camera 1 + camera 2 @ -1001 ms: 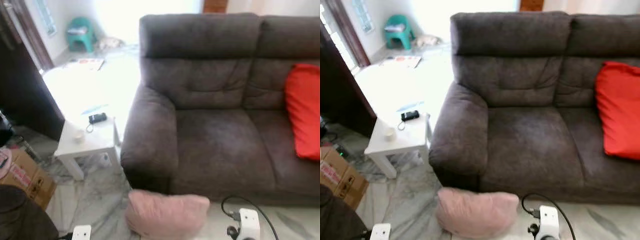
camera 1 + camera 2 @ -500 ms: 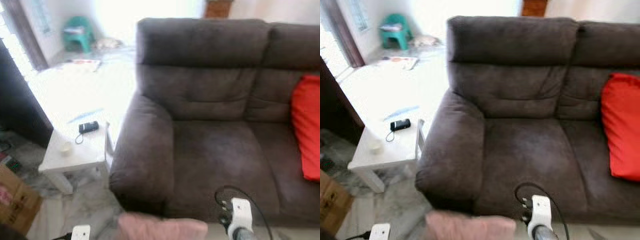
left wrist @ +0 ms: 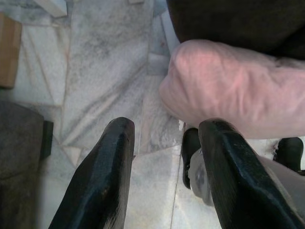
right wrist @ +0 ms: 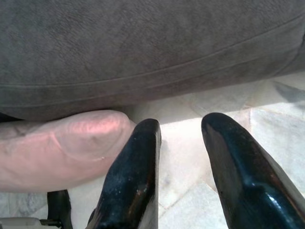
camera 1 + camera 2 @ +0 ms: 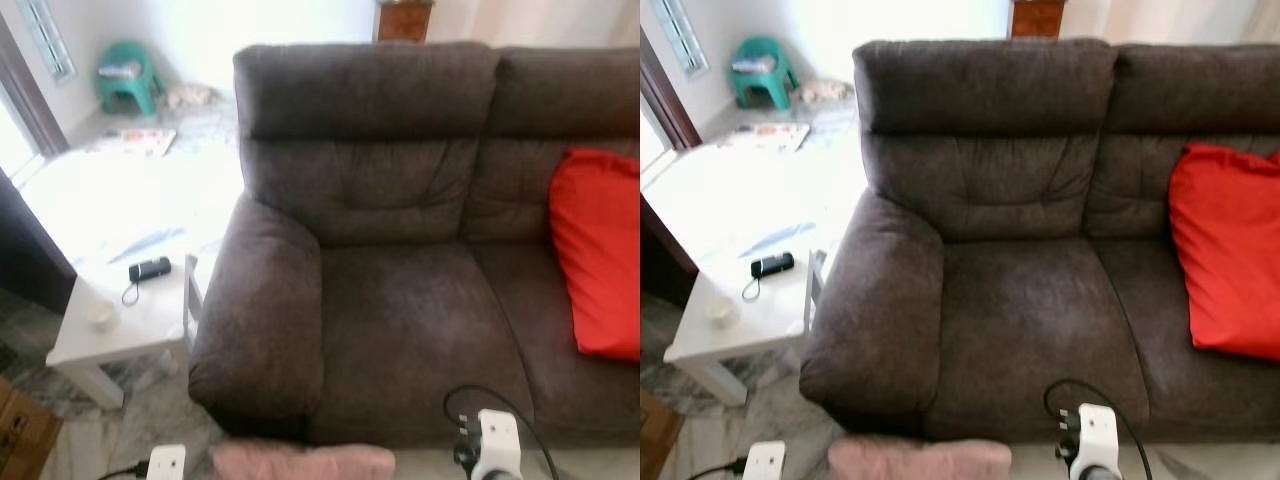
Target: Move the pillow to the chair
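Note:
A pale pink pillow (image 5: 300,462) shows its top edge low in the eye views, in front of the dark sofa (image 5: 400,300). In the left wrist view the pillow (image 3: 238,90) bulges just past my left gripper (image 3: 167,126), whose fingers are open and have marble floor between them. My right gripper (image 4: 181,124) is open too, with the pillow (image 4: 62,148) lying against the outer side of one finger (image 4: 138,162) and the sofa front beyond. A small green chair (image 5: 125,75) stands far off at the back left.
A red cushion (image 5: 600,250) leans on the sofa's right seat. Left of the sofa stands a white side table (image 5: 120,330) bearing a black device (image 5: 150,268) and a small cup (image 5: 98,315). A cardboard box (image 5: 18,435) sits at the lower left.
The camera has moved closer to the sofa and shifted, so the sofa looms larger. The pillow has sunk lower in the picture, with less of it showing.

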Motion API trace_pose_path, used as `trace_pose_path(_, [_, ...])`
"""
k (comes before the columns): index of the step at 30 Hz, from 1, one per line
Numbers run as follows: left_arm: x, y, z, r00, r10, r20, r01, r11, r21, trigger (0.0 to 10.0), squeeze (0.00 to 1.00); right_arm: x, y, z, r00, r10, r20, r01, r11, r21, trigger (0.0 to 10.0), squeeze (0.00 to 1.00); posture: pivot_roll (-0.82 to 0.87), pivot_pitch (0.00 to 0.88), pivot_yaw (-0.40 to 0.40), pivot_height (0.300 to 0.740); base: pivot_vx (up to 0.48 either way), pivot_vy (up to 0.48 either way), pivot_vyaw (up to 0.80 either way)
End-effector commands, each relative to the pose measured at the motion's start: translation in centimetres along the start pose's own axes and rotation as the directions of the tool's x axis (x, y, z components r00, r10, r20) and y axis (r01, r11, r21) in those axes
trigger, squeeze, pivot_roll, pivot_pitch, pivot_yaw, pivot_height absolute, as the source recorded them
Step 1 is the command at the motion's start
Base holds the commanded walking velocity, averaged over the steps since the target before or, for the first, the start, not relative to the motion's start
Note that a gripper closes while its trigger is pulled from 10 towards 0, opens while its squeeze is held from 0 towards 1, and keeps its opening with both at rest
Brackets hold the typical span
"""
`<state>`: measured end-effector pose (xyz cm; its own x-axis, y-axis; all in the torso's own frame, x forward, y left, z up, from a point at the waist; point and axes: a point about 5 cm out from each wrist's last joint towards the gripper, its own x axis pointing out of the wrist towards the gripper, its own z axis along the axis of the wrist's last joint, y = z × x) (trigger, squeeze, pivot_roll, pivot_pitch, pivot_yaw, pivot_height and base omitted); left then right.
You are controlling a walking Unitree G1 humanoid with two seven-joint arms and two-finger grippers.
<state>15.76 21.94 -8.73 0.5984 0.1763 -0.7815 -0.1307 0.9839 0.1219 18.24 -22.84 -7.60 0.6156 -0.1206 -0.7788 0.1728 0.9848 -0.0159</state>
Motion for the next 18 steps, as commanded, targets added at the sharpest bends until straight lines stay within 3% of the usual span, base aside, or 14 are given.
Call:
trace_pose_path(1, [-0.1,0.5,-0.3,1.000,0.024,0.004,-0.024,1.000,-0.001,10.0,0.00,0.0,-0.1,0.1,1.000,0.001,0.014,-0.001,1.000,-0.008,10.0,0.00,0.03,0.000,0.003,0.740,0.000,0.000,0.00])
trace_pose_path(5, [-0.2,1.7,0.4,0.994,0.089,0.058,-0.084,0.993,-0.088,10.0,0.00,-0.1,0.0,0.4,0.998,0.020,0.054,-0.019,1.000,-0.012,10.0,0.00,0.04,0.000,0.003,0.740,0.000,0.000,0.00])
trace_pose_path(11, [-0.4,3.2,3.4,0.945,0.172,0.279,-0.143,0.982,-0.122,10.0,0.00,-0.2,-0.1,0.8,0.992,0.009,0.123,-0.008,1.000,-0.012,10.0,0.00,0.03,0.000,0.011,0.740,0.000,0.000,0.00])
trace_pose_path(13, [-0.9,3.4,5.7,0.886,0.183,0.426,-0.150,0.983,-0.108,10.0,0.00,-0.3,-0.1,0.9,0.989,0.003,0.147,-0.002,1.000,-0.005,10.0,0.00,0.03,0.000,0.013,0.740,0.000,0.000,0.00])
trace_pose_path(16, [-2.3,3.1,9.0,0.767,0.158,0.622,-0.169,0.985,-0.041,10.0,0.00,-0.8,-1.2,5.5,0.915,0.028,0.403,-0.018,0.999,-0.028,10.0,0.00,0.03,0.000,0.013,0.740,0.000,0.000,0.00])
trace_pose_path(18, [-3.4,2.7,11.0,0.692,0.155,0.706,-0.171,0.984,-0.049,10.0,0.00,-1.2,-1.1,7.5,0.864,0.041,0.502,-0.024,0.999,-0.040,10.0,0.00,0.03,0.000,0.016,0.740,0.000,0.000,0.00])
